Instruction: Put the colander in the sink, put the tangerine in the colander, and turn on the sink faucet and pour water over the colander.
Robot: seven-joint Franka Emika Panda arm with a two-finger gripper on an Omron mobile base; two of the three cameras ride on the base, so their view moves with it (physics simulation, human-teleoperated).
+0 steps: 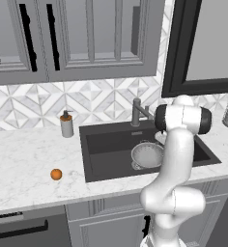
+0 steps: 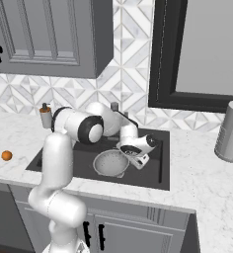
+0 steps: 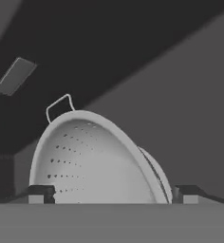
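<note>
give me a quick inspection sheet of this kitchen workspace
surface: white marble counter around the dark sink.
job's things: colander sits in the sink, empty; tangerine on the counter, apart from the sink, on the soap dispenser's side; sink faucet upright behind the basin, no water seen.
clutter: soap dispenser at the back of the counter; tall grey ribbed object on the counter at the sink's other side.
grippers: gripper low in the sink, fingertips standing wide on either side of the colander's rim, open.
cables: nothing seen.
surroundings: grey cabinets above, patterned tile backsplash, dark-framed window.
</note>
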